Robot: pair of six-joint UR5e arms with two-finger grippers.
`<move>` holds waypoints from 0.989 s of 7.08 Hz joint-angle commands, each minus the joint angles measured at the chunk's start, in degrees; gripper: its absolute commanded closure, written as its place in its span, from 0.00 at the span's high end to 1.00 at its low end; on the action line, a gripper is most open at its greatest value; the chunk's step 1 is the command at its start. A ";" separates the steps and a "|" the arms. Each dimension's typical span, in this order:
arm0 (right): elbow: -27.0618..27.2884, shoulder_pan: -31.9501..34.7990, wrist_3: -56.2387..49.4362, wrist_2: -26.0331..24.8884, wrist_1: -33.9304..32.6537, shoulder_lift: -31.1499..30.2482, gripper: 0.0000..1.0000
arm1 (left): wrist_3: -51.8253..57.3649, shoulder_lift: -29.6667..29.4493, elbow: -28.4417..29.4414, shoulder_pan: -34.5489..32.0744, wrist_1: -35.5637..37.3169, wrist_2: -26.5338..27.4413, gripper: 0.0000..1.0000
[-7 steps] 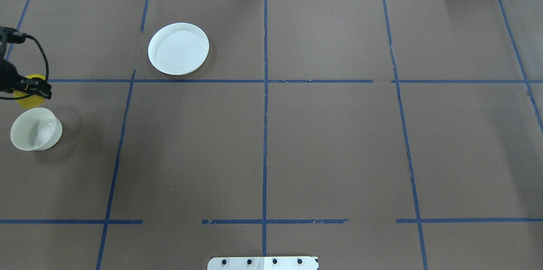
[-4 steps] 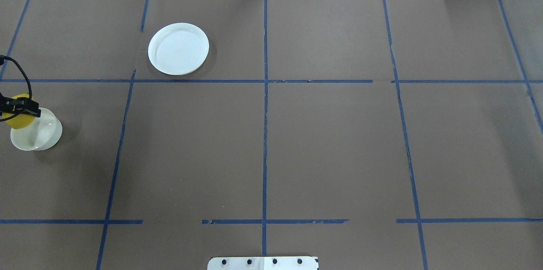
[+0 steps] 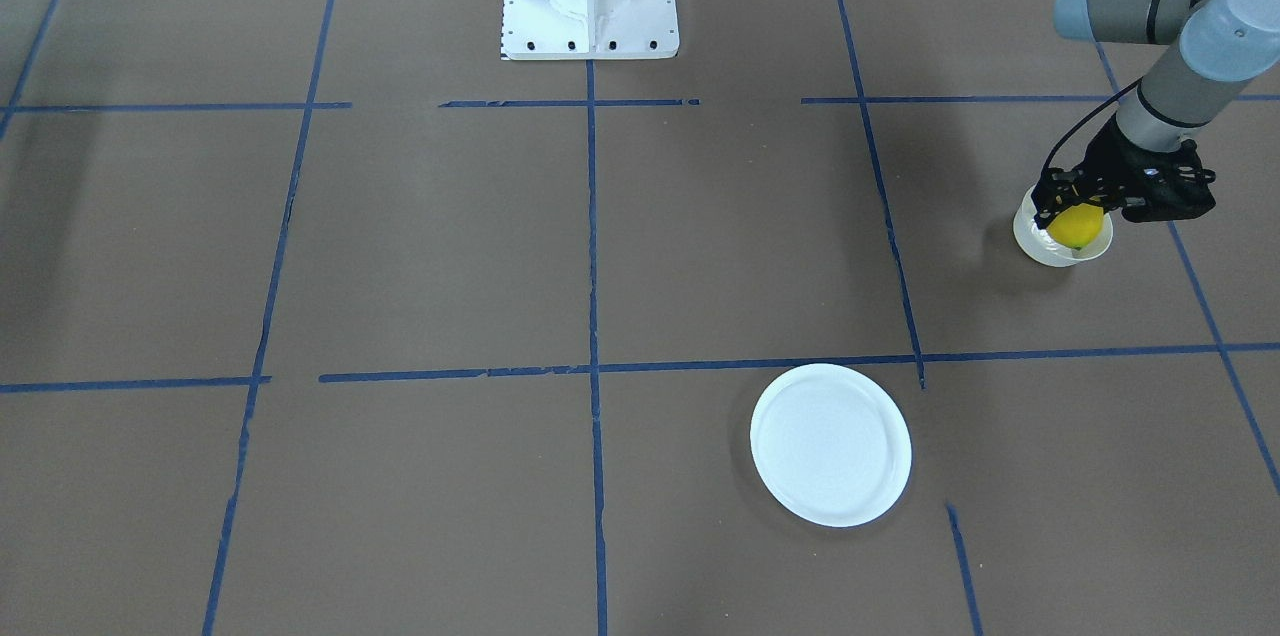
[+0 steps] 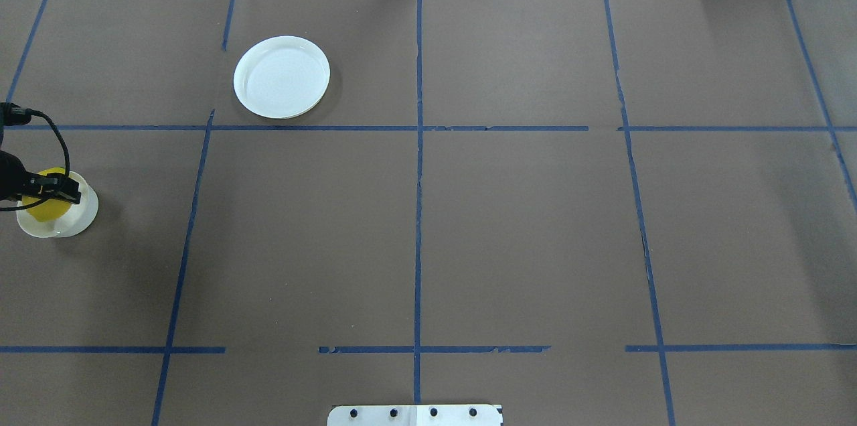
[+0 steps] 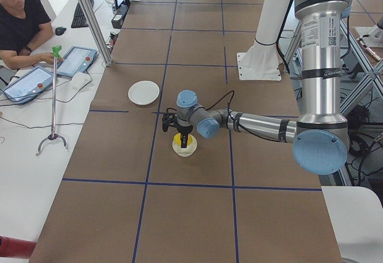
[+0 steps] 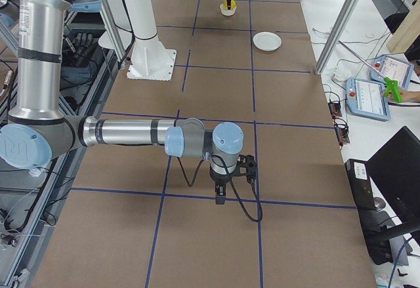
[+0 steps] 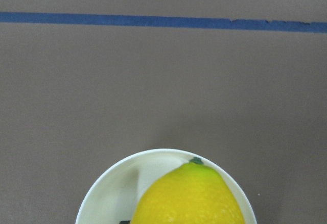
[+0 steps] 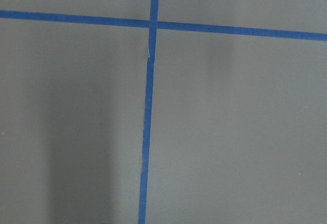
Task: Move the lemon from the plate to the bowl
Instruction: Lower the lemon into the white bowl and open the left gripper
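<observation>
Transfer stage, judged close to completion. The left gripper (image 3: 1072, 208) is clamping the lemon (image 3: 1078, 227) between its two fingers and is holding it in the mouth of the bowl (image 3: 1033, 243). In the left wrist view the fruit's green tip is pointing toward the bowl's far rim. Whether the lemon is touching the bowl's floor cannot be told. The plate (image 4: 282, 77) is lying well apart from the bowl with no lemon on it, so lifting and carrying are judged done. Two steps are remaining: parting the fingers so the lemon settles, then raising the arm clear of the bowl. The right gripper (image 6: 220, 197) is hanging above the table (image 4: 469, 225), far from the bowl. Whether its fingers are apart or together cannot be told.
</observation>
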 commanded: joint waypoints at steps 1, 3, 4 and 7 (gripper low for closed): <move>0.00 0.00 0.00 0.00 0.00 0.00 1.00 | 1.28 0.92 -0.73 0.03 0.05 -0.70 1.00; 0.00 0.00 0.00 0.00 0.00 0.00 1.00 | 6.52 0.75 -1.52 -0.41 0.75 -1.66 1.00; 0.00 0.00 0.00 0.00 0.00 0.00 1.00 | 9.95 0.66 -1.52 -2.15 0.84 -4.46 1.00; 0.00 0.00 0.00 0.00 0.00 0.00 1.00 | 30.02 -4.67 -1.61 -16.62 14.83 -6.68 1.00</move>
